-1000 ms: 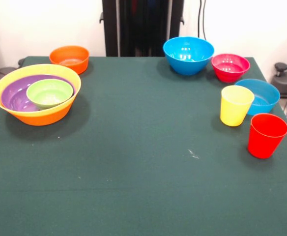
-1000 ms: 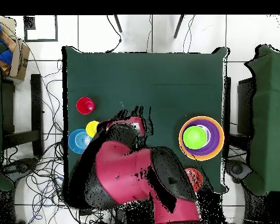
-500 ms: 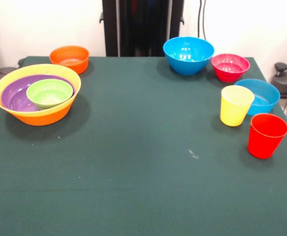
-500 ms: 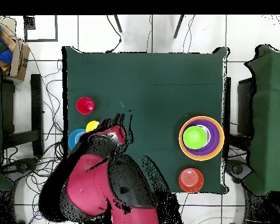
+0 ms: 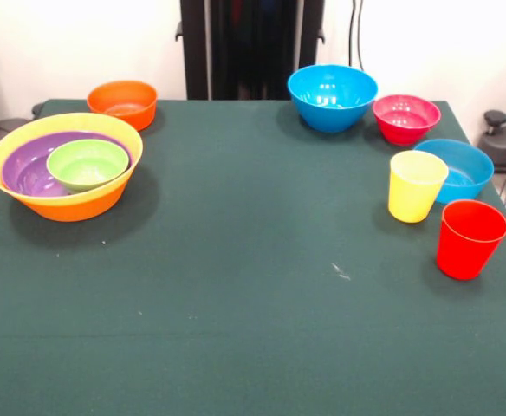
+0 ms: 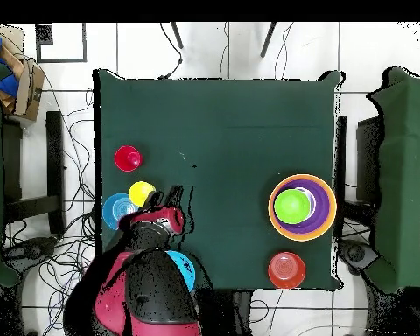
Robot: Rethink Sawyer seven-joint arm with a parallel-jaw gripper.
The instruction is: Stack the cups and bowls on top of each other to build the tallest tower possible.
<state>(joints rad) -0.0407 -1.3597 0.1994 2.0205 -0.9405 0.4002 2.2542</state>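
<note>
A dark green table [image 5: 236,329] stands before a plain white wall [image 5: 62,43]. A white tiled floor [image 6: 205,48] strewn with black cables [image 6: 65,262] surrounds it. More green-topped tables [image 6: 406,175] flank both side edges, and a cardboard box [image 6: 25,87] sits beyond one corner.

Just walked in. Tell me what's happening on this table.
A red Sawyer arm is stacking cups and bowls into a tower, and right now it holds nothing that can be seen. The tower so far is a large yellow-orange bowl with a purple bowl and a green bowl nested inside. The orange bowl, two blue bowls, pink-red bowl, yellow cup and red cup stand loose on the table.
</note>
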